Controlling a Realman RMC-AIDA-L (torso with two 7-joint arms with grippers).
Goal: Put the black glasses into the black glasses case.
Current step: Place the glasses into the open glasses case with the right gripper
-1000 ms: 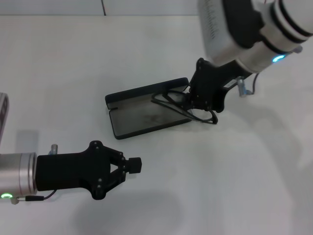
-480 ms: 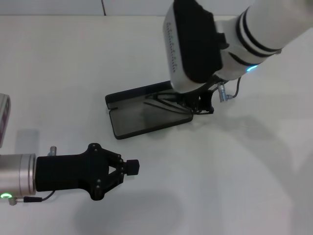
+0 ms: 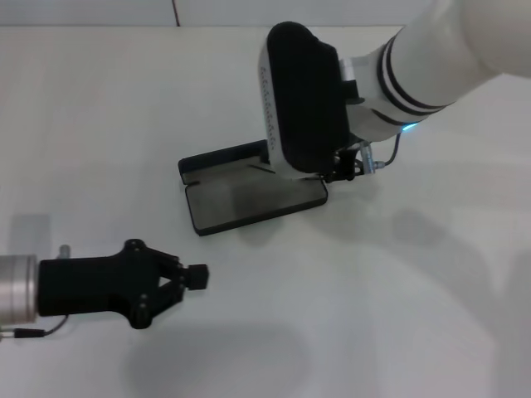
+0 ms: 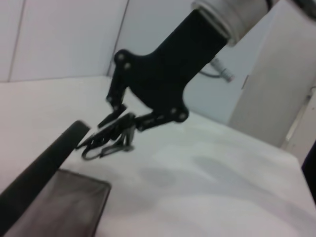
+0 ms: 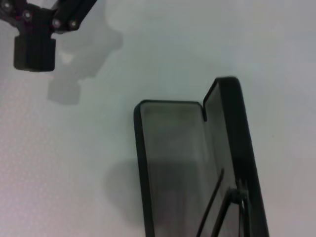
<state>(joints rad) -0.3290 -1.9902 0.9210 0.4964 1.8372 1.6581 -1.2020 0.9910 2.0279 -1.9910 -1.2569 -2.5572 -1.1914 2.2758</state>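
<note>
The black glasses (image 4: 108,140) are thin, dark-framed and folded into a slim bundle, pinched in the right claw (image 4: 118,118), whose fingers are closed on the frame. They hang tilted just below that claw, above the far end of the black glasses case (image 3: 249,189). The case lies open beneath the claw, a flat grey-lined tray with its lid raised along the back edge. The left claw (image 3: 197,277) hovers well apart over the white surface (image 3: 398,315), fingertips closed together and empty.
</note>
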